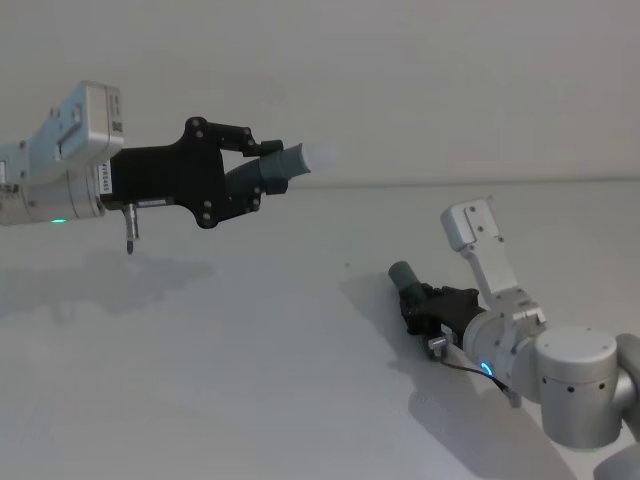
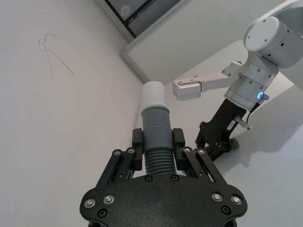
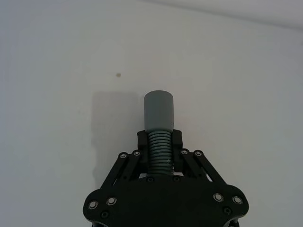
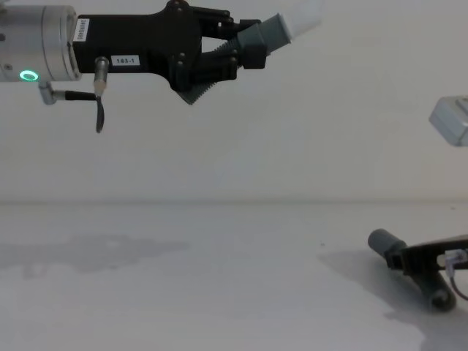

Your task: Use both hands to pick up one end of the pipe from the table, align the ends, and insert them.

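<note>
Head view: left pincer [image 1: 262, 166] is high over the table [image 1: 230, 380], clamped on the white-tipped pipe piece [image 1: 285, 164]. Its long axis is approx level, w/ the white tip [image 1: 320, 156] pointing twd robot's right. Right pincer [image 1: 428, 303] is low at the table, closed round the ribbed middle of the socket piece [image 1: 405, 274], which seems to rest on the surface. Socket piece lies below & right of the white tip, well apart, axes not in line. Right pincer prob. needs to lift & turn it to face the tip.
</note>
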You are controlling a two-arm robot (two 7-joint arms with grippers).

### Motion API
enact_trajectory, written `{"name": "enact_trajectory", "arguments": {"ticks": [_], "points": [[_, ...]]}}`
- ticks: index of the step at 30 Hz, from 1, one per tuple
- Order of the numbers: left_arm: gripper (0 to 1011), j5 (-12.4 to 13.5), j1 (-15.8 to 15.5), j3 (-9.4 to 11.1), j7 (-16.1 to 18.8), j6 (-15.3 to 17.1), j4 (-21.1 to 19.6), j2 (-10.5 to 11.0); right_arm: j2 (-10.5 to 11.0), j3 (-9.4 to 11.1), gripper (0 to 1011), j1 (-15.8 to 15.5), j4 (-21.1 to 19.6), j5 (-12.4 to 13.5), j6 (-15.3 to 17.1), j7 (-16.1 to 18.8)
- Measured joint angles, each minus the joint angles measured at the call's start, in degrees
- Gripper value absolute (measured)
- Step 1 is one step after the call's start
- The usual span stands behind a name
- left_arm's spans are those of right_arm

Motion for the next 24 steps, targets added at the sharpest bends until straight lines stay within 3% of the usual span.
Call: {"name": "enact_trajectory", "arguments": {"ticks": [14,24], "points": [[339,0.0,0.0,-0.01,0.0,0.0,0.0,0.0,3.65,0.11,253,-2.82,-4.08,-1.94,-7.9,2.45],[336,0.0,0.0,-0.01,0.0,0.0,0.0,0.0,9.62,0.86,253,-5.1,-8.3,-3.44,-15.7,7.48]]}}
